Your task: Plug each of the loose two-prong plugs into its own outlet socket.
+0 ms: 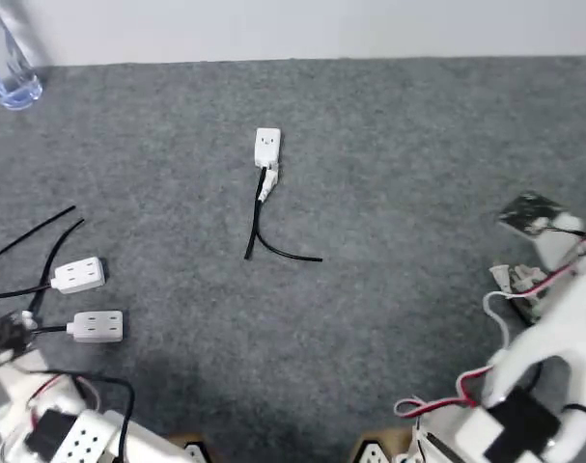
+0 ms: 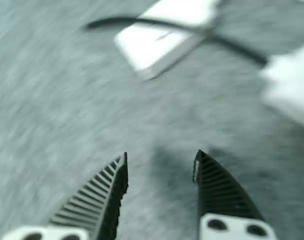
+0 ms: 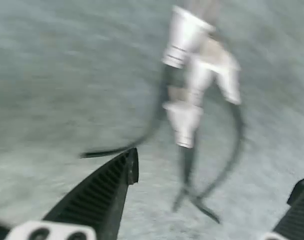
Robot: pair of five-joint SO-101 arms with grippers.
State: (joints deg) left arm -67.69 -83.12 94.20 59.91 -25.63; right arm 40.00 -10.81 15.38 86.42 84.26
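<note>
A two-prong plug (image 1: 266,183) lies on the grey mat (image 1: 418,145) in the high view. It sits at the near edge of the middle socket (image 1: 266,145), its black cord (image 1: 273,246) curling nearer. Whether its prongs are seated cannot be told. At the left lie three more sockets, one mostly hidden by the left gripper; the far-left socket (image 1: 78,275) and the near-left socket (image 1: 97,326) each have a dark cord running off to the left. A clear bottle (image 1: 8,72) stands at the far left corner. One arm sits at the near left, the other at the near right.

In the left wrist view, the left gripper (image 2: 159,170) hangs over bare mat, its ribbed fingers (image 2: 109,195) spread moderately apart and holding nothing. Beyond it is a blurred white block (image 2: 162,35) crossed by a black lead (image 2: 141,22), with a second white shape (image 2: 292,90) beside it.

In the right wrist view, the right gripper (image 3: 217,170) is spread wide and empty. Past it is a blurred cluster of white plug parts (image 3: 192,75) with dark trailing cords (image 3: 232,150).
</note>
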